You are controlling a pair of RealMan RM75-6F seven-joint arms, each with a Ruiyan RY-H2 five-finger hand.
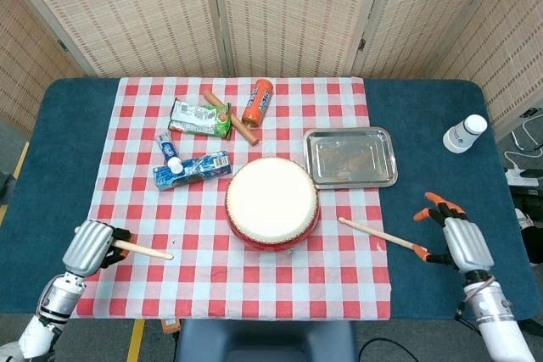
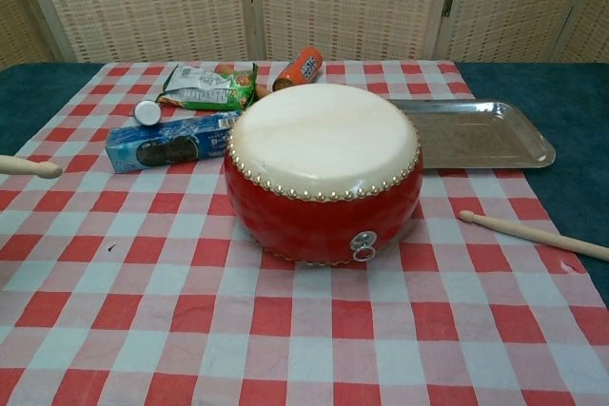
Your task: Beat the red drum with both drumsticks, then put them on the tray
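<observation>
The red drum with its cream skin stands mid-table on the checked cloth. My left hand sits at the cloth's front left edge and grips one drumstick, whose tip points right toward the drum; only that tip shows in the chest view. The second drumstick lies on the cloth right of the drum. My right hand hovers open just beyond its far end, fingers spread, not holding it. The metal tray lies behind and right of the drum.
Behind the drum lie a blue biscuit box, a small white-capped bottle, a green snack packet, a sausage and an orange can. A white bottle stands on the blue table at the far right.
</observation>
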